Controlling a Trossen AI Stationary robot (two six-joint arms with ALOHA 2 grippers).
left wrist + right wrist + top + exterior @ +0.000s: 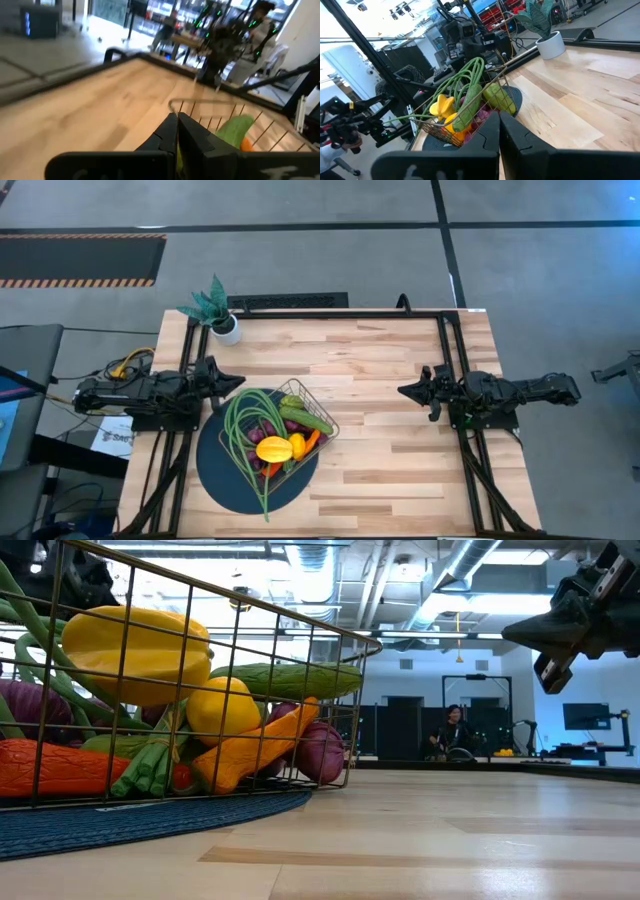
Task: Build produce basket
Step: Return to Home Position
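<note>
**Basket Filled, Arms Drawn Back**

The left gripper [232, 381], fingers pressed together on nothing, hangs at the left of the overhead frame, just beside the upper-left edge of the basket [322, 408]. Right of centre, the right gripper [405, 391] is likewise pinched closed and empty, well apart from the basket across the bare wooden table [390, 470].

The basket sits lower left of centre on a dark round mat [212, 475]. It holds the produce: a yellow starfruit [273, 448] on top, a cucumber [306, 418] along the upper-right side, an orange pepper [313, 440] and a lemon [222, 708]. Long green beans [238, 435] loop over the wire and trail past the mat's lower edge. A potted plant [218, 312] stands at the table's upper left.

No fruit lies loose on the wood, so the loading looks complete and both arms are already drawn back. The left arm calls for the greater care. It should stay drawn back toward the frame's left edge with fingers kept closed, clear of the wire rim and the bean loops, so that nothing snags and drags the basket. The right arm has open wood around it and can simply stay folded back toward the right edge.
</note>
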